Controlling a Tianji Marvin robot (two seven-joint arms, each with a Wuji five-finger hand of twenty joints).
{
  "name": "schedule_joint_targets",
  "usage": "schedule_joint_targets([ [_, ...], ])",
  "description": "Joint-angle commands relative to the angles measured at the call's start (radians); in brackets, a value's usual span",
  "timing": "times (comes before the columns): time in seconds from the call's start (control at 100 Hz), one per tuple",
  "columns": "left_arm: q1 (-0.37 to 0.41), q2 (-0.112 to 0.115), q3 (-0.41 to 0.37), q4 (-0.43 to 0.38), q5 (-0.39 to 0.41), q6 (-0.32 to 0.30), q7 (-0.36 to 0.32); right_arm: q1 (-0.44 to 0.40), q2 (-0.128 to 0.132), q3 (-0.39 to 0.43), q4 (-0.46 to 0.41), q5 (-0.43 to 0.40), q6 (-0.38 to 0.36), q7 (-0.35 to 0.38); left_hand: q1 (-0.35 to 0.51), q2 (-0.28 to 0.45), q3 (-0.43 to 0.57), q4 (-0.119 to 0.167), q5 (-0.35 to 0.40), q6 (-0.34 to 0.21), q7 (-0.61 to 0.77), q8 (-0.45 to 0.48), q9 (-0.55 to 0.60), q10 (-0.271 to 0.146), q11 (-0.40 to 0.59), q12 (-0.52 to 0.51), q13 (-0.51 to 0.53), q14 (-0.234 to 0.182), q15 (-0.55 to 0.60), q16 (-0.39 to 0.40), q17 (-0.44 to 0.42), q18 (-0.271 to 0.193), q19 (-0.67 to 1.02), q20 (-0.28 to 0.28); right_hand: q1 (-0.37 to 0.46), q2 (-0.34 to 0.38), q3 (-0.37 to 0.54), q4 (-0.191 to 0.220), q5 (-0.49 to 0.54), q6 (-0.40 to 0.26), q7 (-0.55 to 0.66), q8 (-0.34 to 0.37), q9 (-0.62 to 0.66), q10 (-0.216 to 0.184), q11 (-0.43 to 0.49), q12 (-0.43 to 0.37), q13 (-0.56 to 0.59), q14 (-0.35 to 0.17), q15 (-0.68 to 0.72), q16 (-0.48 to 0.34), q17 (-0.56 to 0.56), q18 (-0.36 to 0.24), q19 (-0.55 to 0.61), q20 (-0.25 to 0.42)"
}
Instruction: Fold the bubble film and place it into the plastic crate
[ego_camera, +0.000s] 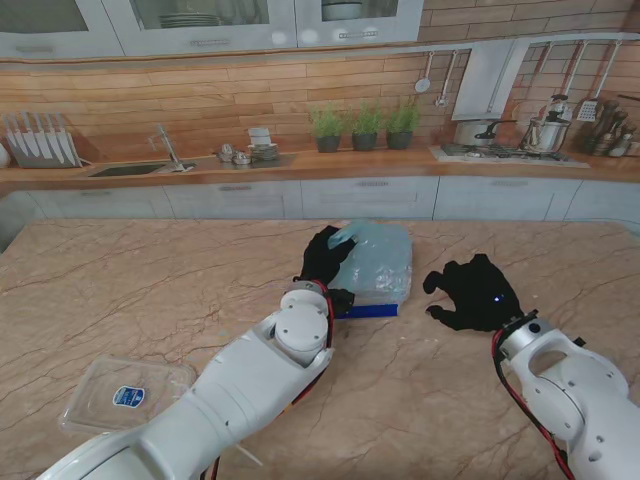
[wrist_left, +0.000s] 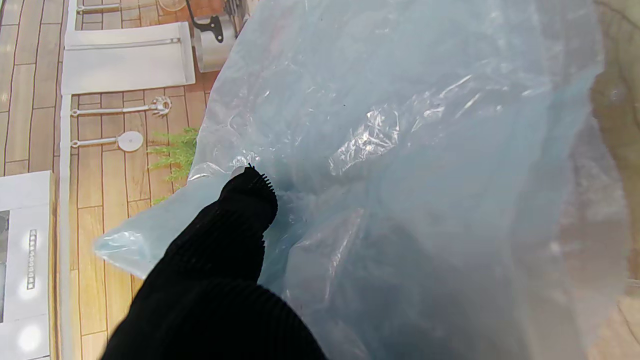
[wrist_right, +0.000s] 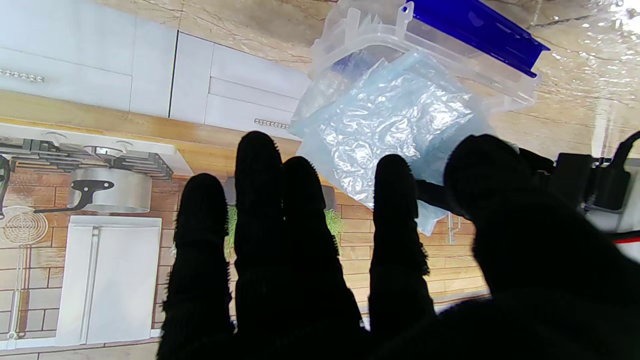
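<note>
The film (ego_camera: 372, 262) was bunched, not neatly folded, and already stood in the crate (ego_camera: 366, 310) — pushing it down and letting go seemingly remained. It rose upright, pinched by the left hand (ego_camera: 322, 258) at its side. The right hand (ego_camera: 474, 292) hovered beside the crate, fingers spread, empty.

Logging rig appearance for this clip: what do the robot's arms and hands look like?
Both arms have glossy white rounded shells with round joint caps; the left arm and right arm carry red and black cables. The left hand and right hand wear black ribbed knit gloves; a small blue light shows on the right.
</note>
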Motion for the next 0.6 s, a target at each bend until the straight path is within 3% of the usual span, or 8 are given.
schedule_joint_targets([
  [0.0, -0.005, -0.015, 0.0, 0.016, 0.009, -0.002, 0.009, -0.001, -0.001, -0.005, -0.001, -0.002, 0.001, 0.001, 0.043, 0.034, -0.035, 0.021, -0.021, -0.021, 0.033, -0.013, -0.01, -0.045, 0.021, -0.005, -0.023, -0.04, -0.011, -0.001, 0.001, -0.043, -0.038, -0.025, 0.034, 0.038, -0.019, 0.038, -0.024, -0.007, 0.013, -0.005, -0.015, 0.009, -0.014, 0.017, -0.019, 0.002, -0.012, 0.005, -0.006, 0.008, -0.026, 0.025],
  [0.24, -0.019, -0.031, 0.003, 0.06, 0.034, -0.003, 0.03, 0.002, -0.001, -0.011, 0.003, 0.003, 0.004, 0.006, 0.079, 0.065, -0.094, 0.018, -0.036, -0.019, 0.043, -0.022, -0.018, -0.053, 0.03, -0.001, -0.029, -0.051, -0.014, 0.006, 0.014, -0.113, -0.21, -0.036, 0.036, 0.038, -0.019, 0.038, -0.023, -0.007, 0.015, -0.006, -0.015, 0.011, -0.014, 0.017, -0.019, 0.003, -0.012, 0.006, -0.005, 0.008, -0.027, 0.027],
  [0.28, -0.022, -0.035, 0.003, 0.067, 0.034, -0.004, 0.034, 0.003, -0.001, -0.012, 0.004, 0.003, 0.004, 0.006, 0.121, 0.084, -0.16, 0.029, -0.042, -0.014, 0.049, -0.03, -0.021, -0.054, 0.034, 0.0, -0.03, -0.052, -0.012, 0.003, 0.019, -0.126, -0.251, 0.003, 0.036, 0.04, -0.019, 0.039, -0.024, -0.006, 0.015, -0.007, -0.016, 0.011, -0.015, 0.017, -0.02, 0.002, -0.012, 0.006, -0.005, 0.008, -0.027, 0.027],
  [0.59, -0.039, -0.056, 0.014, 0.131, 0.08, -0.021, 0.058, 0.02, -0.001, -0.029, 0.016, 0.013, 0.006, 0.011, 0.146, 0.095, -0.172, 0.033, -0.068, -0.035, 0.035, -0.034, -0.036, -0.055, 0.043, 0.004, -0.03, -0.051, -0.016, 0.001, 0.018, -0.136, -0.26, 0.01, 0.04, 0.04, -0.018, 0.038, -0.029, -0.008, 0.017, -0.009, -0.018, 0.01, -0.014, 0.018, -0.02, 0.001, -0.012, 0.005, -0.003, 0.005, -0.025, 0.03],
])
